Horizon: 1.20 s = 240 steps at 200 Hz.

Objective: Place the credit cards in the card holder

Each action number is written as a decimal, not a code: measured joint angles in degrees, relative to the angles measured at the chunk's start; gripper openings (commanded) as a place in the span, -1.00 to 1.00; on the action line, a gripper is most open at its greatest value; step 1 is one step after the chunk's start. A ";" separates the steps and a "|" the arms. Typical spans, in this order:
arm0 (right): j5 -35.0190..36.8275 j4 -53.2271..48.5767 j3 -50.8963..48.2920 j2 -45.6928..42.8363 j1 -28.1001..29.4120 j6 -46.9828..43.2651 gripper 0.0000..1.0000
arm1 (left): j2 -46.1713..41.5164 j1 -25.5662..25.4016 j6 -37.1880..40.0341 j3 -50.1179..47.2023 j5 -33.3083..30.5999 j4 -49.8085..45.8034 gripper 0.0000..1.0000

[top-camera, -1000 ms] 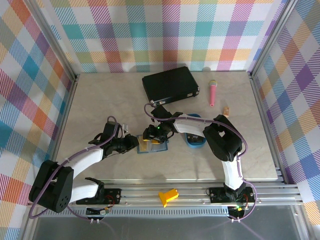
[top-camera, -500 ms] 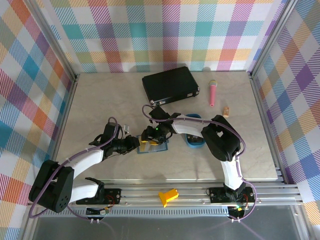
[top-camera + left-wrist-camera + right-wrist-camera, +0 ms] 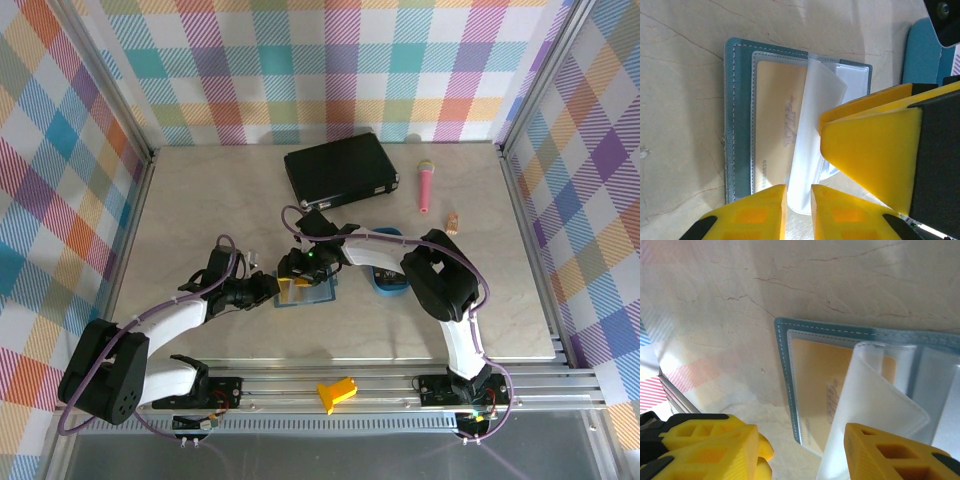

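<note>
1. I am holding my left gripper slightly open by the lower edge of the clear flap, its fingers standing close together.
2. My right gripper is hanging spread wide over that same flap, gripping nothing.
3. The orange card is showing lettering that looks like "VIP"; the row of digits beside it is too small to read.
4. That card is sitting inside a pocket of the teal card holder, which is lying open on the table, just beside the blue tray.
5. My left arm is reaching in from the left; my right arm is bending back across the tray.
</note>
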 measured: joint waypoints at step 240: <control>-1.40 2.67 0.50 1.68 -0.02 -0.02 -0.03 | 11.17 -5.60 -0.04 -1.09 2.08 11.89 -0.54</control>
